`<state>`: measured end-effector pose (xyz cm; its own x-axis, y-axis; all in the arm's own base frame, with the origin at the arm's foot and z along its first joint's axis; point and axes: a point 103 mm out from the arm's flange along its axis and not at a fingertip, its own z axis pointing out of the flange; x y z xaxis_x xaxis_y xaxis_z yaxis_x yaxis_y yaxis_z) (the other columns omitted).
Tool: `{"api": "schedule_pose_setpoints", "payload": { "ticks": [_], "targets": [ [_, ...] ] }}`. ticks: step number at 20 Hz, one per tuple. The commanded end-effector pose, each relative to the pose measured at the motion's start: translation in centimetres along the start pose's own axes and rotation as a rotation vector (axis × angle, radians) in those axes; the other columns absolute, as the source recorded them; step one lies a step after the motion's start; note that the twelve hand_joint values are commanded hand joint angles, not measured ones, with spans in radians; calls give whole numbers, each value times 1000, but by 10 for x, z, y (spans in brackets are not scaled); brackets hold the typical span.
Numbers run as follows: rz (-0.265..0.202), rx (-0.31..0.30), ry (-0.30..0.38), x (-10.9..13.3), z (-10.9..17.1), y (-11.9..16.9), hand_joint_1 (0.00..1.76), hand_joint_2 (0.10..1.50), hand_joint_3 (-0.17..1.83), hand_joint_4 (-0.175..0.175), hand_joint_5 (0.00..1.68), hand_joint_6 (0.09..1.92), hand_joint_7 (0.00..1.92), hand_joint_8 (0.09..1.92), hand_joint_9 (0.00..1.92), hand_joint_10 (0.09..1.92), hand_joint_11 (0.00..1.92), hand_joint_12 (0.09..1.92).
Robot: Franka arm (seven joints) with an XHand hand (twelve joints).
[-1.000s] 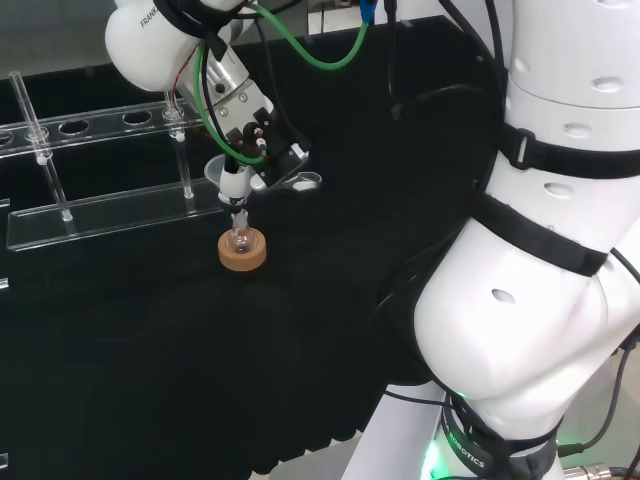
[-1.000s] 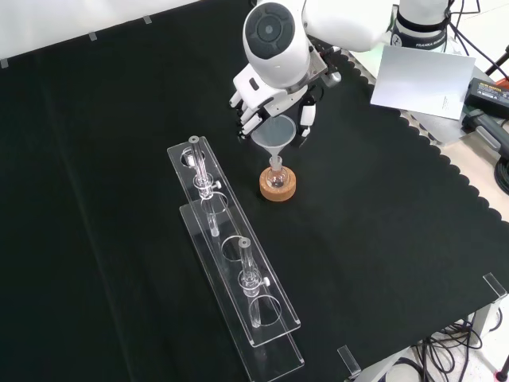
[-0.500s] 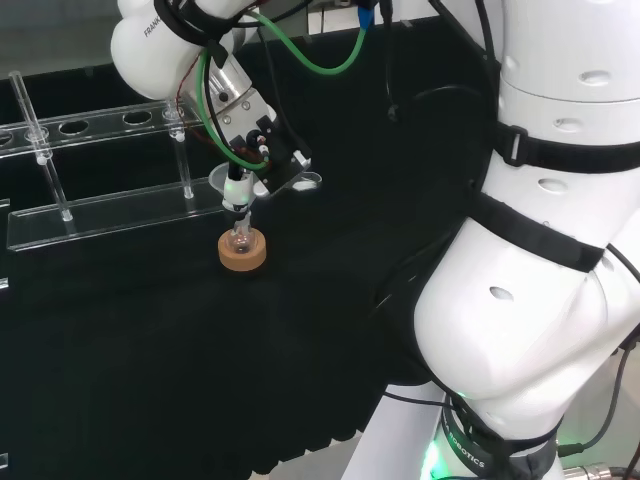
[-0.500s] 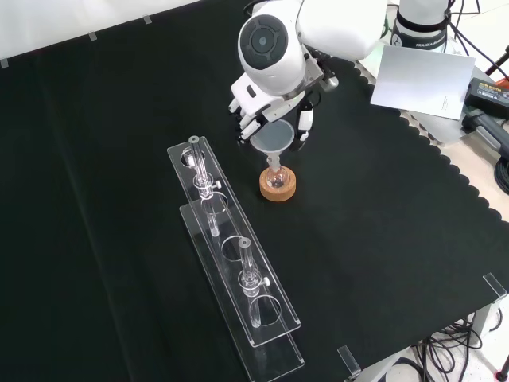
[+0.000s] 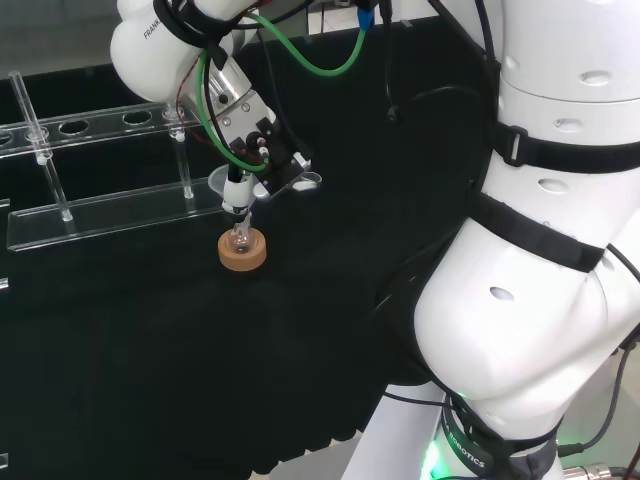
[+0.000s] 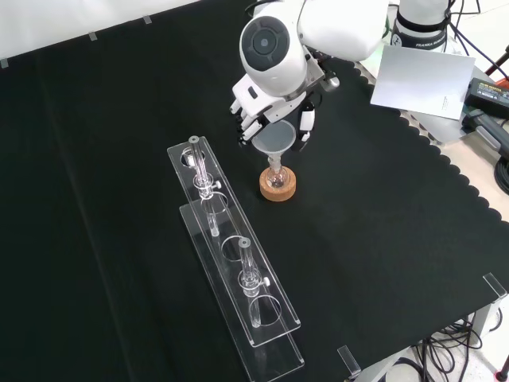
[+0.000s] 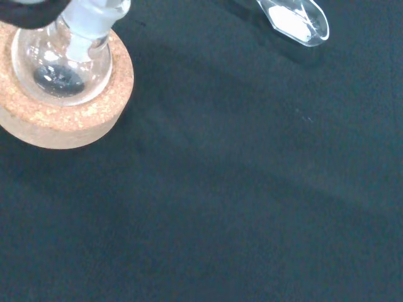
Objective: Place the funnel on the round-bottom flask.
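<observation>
The black and white robot hand [image 6: 266, 111] is grasping a clear conical funnel [image 6: 274, 138], its stem reaching down to the neck of a small clear round-bottom flask [image 6: 277, 178] that is sitting in a cork ring stand [image 6: 277, 189] on the black-clothed desk [image 6: 382, 231], beside a clear plastic tube rack [image 6: 235, 267].

The funnel [image 6: 275, 138] is clear and cone-shaped, held in my hand [image 6: 253, 105] with its wide mouth up, a little above the centre of the front view. Its stem points down into the neck of the round-bottom flask [image 6: 276, 178], directly below it. The flask is small, clear glass, upright on a cork ring [image 6: 277, 189] on the black table [image 6: 382, 215]. In the wrist view its bulb [image 7: 62, 69] sits in the ring [image 7: 75, 119].
</observation>
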<state>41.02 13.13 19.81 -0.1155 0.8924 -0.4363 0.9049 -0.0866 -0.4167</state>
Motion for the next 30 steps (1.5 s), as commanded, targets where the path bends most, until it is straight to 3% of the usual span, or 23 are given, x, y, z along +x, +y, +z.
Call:
{"api": "schedule_pose_setpoints", "payload": {
  "ticks": [1,18,30],
  "targets": [
    [-3,2,-7,4,0,-1,745,741,480,-15,599,772,738,740,927,467,613,1284],
    [-8,12,10,1,-4,-2,718,704,484,-40,393,535,395,725,730,534,558,1304],
    [-10,17,8,10,-4,-4,710,697,478,-40,410,439,367,712,691,566,531,1317]
  ]
}}
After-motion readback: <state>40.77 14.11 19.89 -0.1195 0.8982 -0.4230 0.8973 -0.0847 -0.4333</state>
